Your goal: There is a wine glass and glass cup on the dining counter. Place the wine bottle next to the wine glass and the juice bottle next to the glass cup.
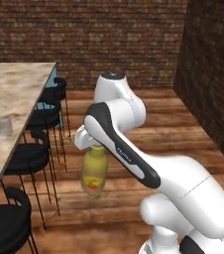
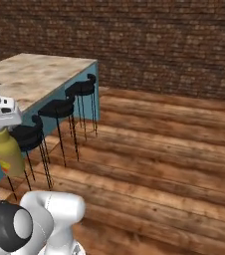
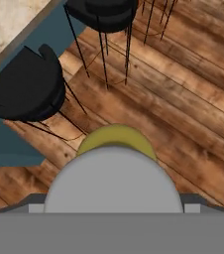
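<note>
My gripper (image 1: 94, 147) is shut on the neck of the juice bottle (image 1: 94, 173), an olive-yellow bottle with a red-and-yellow label. The bottle hangs upright in the air over the wooden floor, to the right of the dining counter (image 1: 15, 89). From the right base view the same bottle (image 2: 8, 152) hangs under the hand (image 2: 2, 115). The hand view looks straight down on its grey cap (image 3: 114, 186) and yellow shoulder (image 3: 116, 136). The glass cup (image 1: 5, 125), a short clear tumbler, stands on the counter near its right edge. The wine glass and the wine bottle are out of view.
Black bar stools (image 1: 32, 154) (image 2: 59, 107) (image 3: 27, 87) line the counter's teal side (image 2: 59, 94), between the bottle and the stone top. Brick walls (image 1: 208, 69) close the back and right. Open wooden floor (image 2: 159, 149) lies to the right.
</note>
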